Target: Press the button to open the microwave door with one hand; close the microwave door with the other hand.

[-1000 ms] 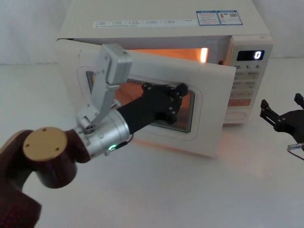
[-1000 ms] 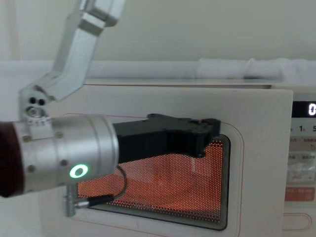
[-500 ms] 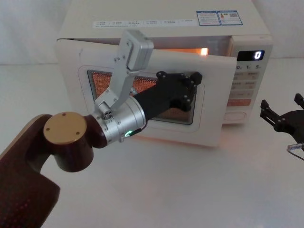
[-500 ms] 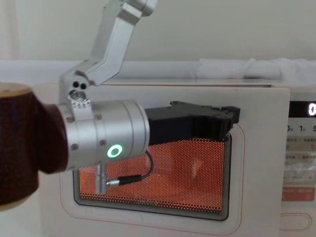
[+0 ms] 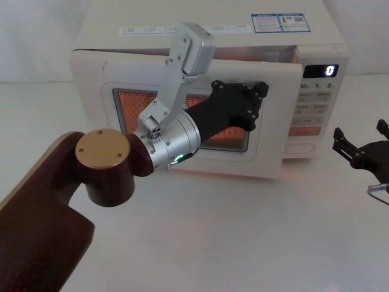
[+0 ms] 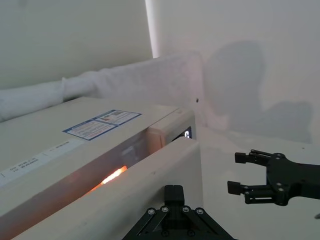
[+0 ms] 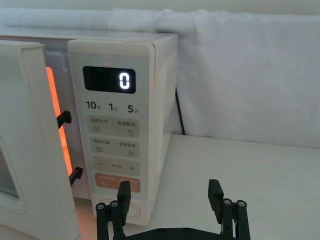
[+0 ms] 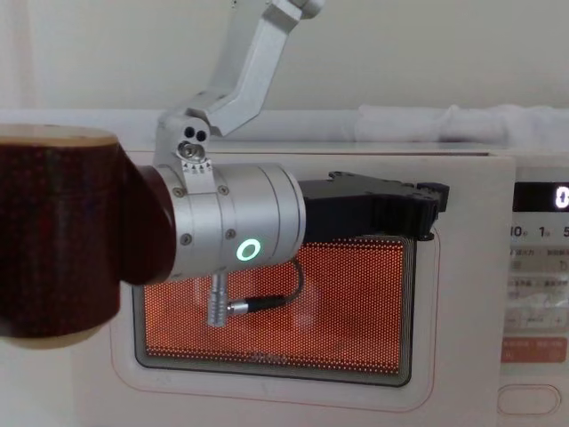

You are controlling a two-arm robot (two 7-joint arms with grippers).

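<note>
Head view: the left gripper point(image 5: 258, 103) has pushed the door point(image 5: 273, 146) nearly shut; its jaws' state is hidden. The right gripper point(image 5: 358, 143), open and empty, hangs beside the button point(image 5: 299, 148).

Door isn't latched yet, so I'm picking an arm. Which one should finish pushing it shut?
Left. The left gripper is at the microwave door, which is still slightly ajar. The right gripper hangs open off to the side, beyond the control panel.

L gripper point(image 5: 258, 103) fingertips hidden vs microwave door point(image 5: 267, 152) | button point(image 8: 532, 400) near chest edge | R gripper point(image 5: 358, 143) cut at head edge
</note>
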